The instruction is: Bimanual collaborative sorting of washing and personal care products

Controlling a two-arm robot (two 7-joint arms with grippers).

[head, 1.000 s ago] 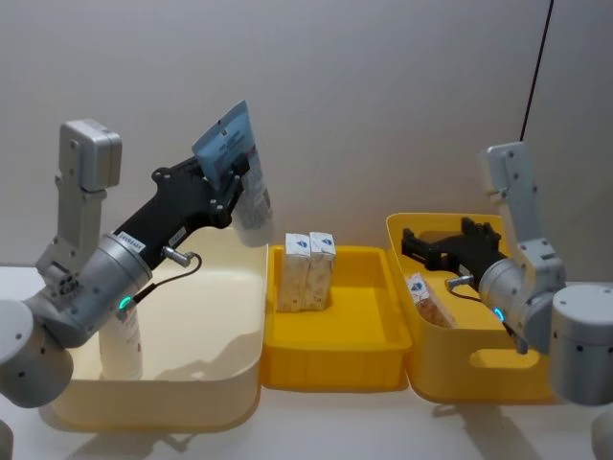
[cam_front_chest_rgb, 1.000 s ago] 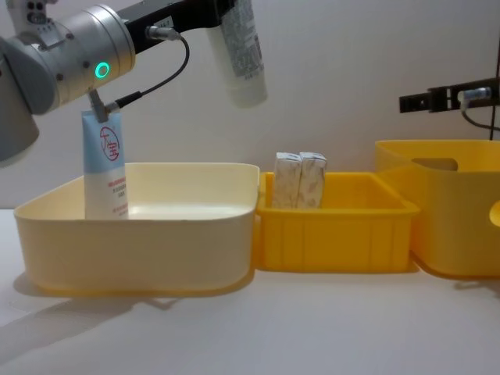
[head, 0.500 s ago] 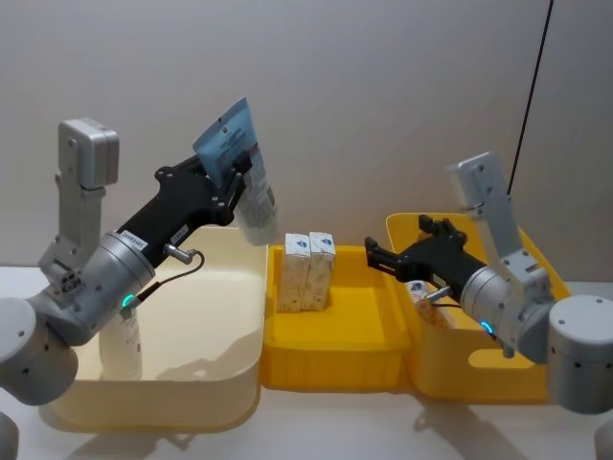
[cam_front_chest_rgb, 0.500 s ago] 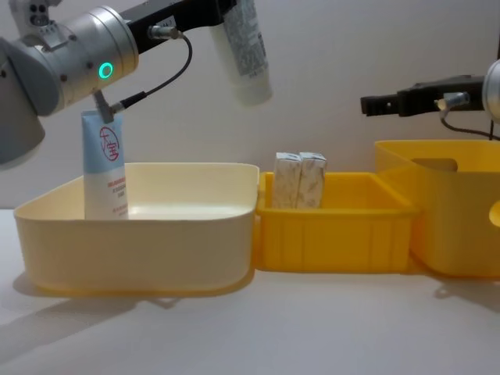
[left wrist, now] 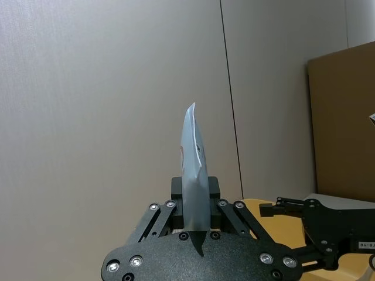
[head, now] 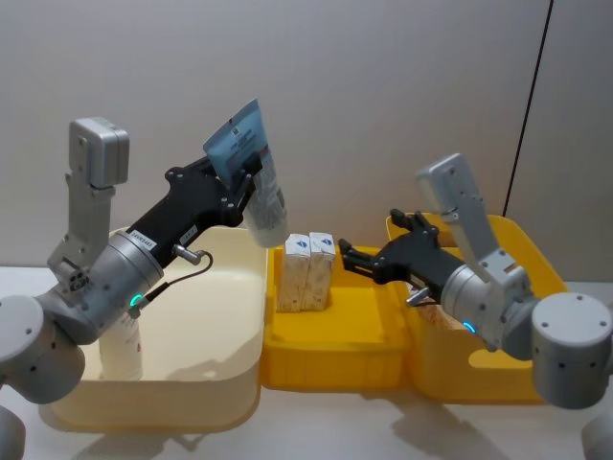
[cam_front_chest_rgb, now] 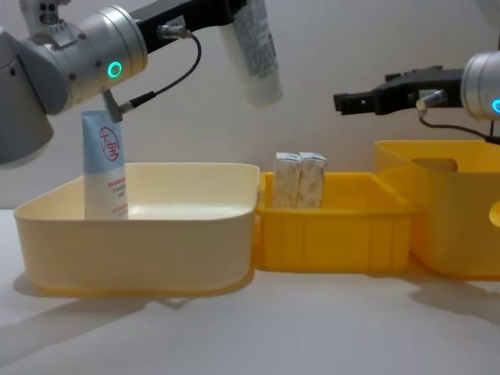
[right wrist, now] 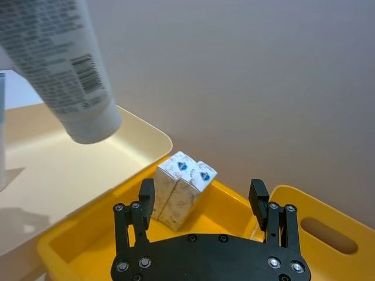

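My left gripper (head: 241,190) is shut on a pale-blue squeeze tube (head: 259,182), held high and tilted with its white cap down, above the gap between the cream bin (head: 239,388) and the small yellow bin (head: 335,369). The same tube (cam_front_chest_rgb: 258,51) hangs at the top of the chest view, and stands edge-on (left wrist: 193,175) between the jaws. A second tube (cam_front_chest_rgb: 104,168) stands upright at the cream bin's left. Two white cartons (head: 308,270) stand in the small yellow bin. My right gripper (head: 347,259) is open and empty, above that bin's right side, facing the cartons (right wrist: 181,186).
A taller yellow bin (cam_front_chest_rgb: 461,226) with a handle slot stands at the right, against the small yellow bin (cam_front_chest_rgb: 336,234). The cream bin (cam_front_chest_rgb: 141,234) sits at the left. Bare white table lies in front of the three bins. A plain wall closes the back.
My right gripper has swung left, from over the tall yellow bin to over the small yellow bin. The left gripper has carried the tube slightly to the right.
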